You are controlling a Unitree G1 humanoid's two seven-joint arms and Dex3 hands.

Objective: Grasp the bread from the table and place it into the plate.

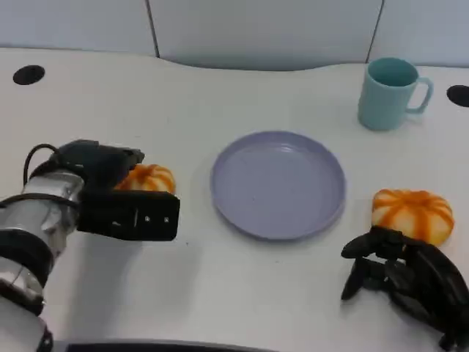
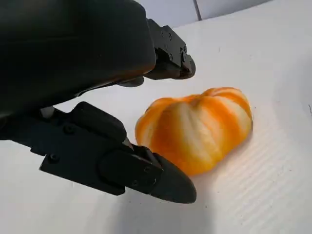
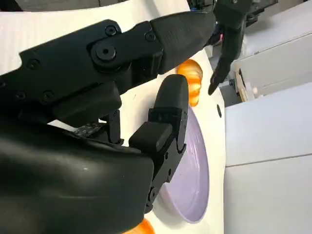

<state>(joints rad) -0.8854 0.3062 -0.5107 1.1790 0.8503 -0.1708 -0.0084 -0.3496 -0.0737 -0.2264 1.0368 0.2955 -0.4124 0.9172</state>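
An orange-and-white striped bread [image 1: 152, 178] lies on the white table left of the lavender plate [image 1: 278, 183]. My left hand [image 1: 117, 196] is over its near-left side and hides part of it. In the left wrist view the bread [image 2: 195, 129] lies between a thumb [image 2: 146, 170] and an upper finger [image 2: 168, 56], with a gap on the upper side. A second striped bread [image 1: 410, 213] sits right of the plate. My right hand [image 1: 403, 277] rests just in front of it, fingers apart and holding nothing. The right wrist view shows the plate [image 3: 191, 180] beyond the right hand's fingers [image 3: 168, 122].
A teal mug [image 1: 392, 92] stands at the back right, beyond the plate. Dark round holes [image 1: 28, 74] mark the table's far corners. Open table lies between the plate and the front edge.
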